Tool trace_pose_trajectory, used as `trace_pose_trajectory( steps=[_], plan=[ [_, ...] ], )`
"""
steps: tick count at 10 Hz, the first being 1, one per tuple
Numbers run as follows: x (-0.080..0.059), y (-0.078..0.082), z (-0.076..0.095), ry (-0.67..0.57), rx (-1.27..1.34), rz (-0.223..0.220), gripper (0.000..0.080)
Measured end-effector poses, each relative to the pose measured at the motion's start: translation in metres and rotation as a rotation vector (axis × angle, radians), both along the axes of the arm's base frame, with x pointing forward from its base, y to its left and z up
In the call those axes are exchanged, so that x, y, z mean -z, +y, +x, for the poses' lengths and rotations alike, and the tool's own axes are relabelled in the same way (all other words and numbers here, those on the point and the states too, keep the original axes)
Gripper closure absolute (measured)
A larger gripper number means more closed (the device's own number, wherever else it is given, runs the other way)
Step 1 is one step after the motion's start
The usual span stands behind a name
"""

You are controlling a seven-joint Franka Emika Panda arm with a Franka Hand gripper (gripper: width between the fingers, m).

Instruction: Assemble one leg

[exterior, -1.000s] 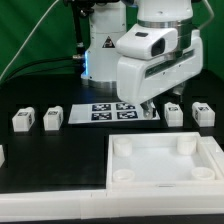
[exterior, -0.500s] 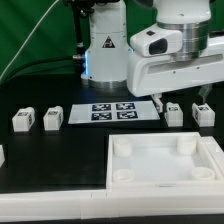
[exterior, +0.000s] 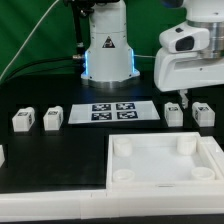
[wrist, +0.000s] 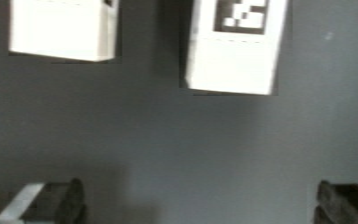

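Several legs, small white posts with black-and-white tags, lie on the black table. Two are at the exterior view's left point(exterior: 22, 120) point(exterior: 53, 117) and two at its right point(exterior: 173, 114) point(exterior: 203, 112). My gripper point(exterior: 189, 100) hangs just above the table by the two right legs. In the wrist view, two legs lie ahead of the jaws: one showing its tag point(wrist: 234, 45) and one beside it point(wrist: 64, 28). The gripper point(wrist: 197, 205) is open and empty, with its dark fingers point(wrist: 48, 203) wide apart over bare table, touching neither leg.
The large white square tray-like part point(exterior: 118, 177) with raised rims lies at the front. The marker board point(exterior: 110, 111) lies in the middle, in front of the robot base point(exterior: 108, 50). A small white piece point(exterior: 2, 155) shows at the left edge.
The arm has moved steadily to the exterior view's right, from over the marker board's right end to above the two right legs. The parts on the table have not moved.
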State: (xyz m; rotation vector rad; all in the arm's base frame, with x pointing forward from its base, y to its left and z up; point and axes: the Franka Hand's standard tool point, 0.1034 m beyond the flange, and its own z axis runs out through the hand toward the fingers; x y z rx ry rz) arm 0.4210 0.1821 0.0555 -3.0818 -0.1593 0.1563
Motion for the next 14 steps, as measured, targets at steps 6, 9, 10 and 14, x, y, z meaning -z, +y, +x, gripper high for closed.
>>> trace_pose_trajectory(
  steps=[6,9,10,14],
  plan=[
    [0.006,-0.018,-0.01,0.399,-0.102,-0.049,0.0151],
    [0.013,-0.001,-0.022,0.627,-0.091,-0.096,0.0151],
    [0.018,0.004,-0.024,0.627,-0.052,-0.111,0.0151],
    [0.029,0.009,-0.034,0.633,-0.014,-0.136,0.0151]
  ],
)
